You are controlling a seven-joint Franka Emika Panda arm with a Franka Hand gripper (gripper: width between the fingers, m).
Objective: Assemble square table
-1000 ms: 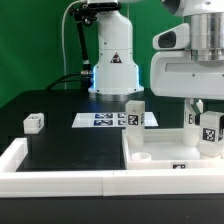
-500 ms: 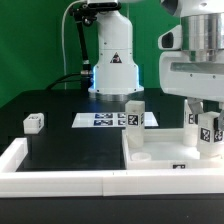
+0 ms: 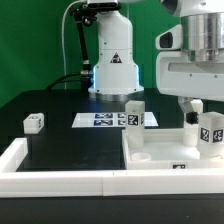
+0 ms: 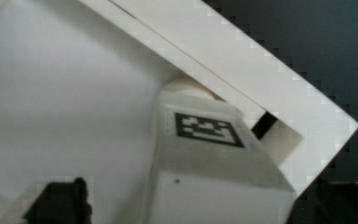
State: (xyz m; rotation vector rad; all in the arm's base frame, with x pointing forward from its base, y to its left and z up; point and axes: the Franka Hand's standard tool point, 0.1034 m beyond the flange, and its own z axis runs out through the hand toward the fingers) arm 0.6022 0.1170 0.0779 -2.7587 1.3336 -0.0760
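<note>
The gripper [image 3: 200,110] hangs over the square tabletop [image 3: 165,148] on the exterior view's right, its jaws spread; in the wrist view one dark finger [image 4: 59,198] stands apart from the tagged leg [image 4: 211,165] — no contact shows; this leg [image 3: 210,135] stands on the slab near its right edge, just below the gripper; a second leg [image 3: 134,113] stands upright at the slab's far left corner; a third leg [image 3: 34,122] sits well apart on the black table [image 3: 60,140] — left of the marker board [image 3: 100,120].
</note>
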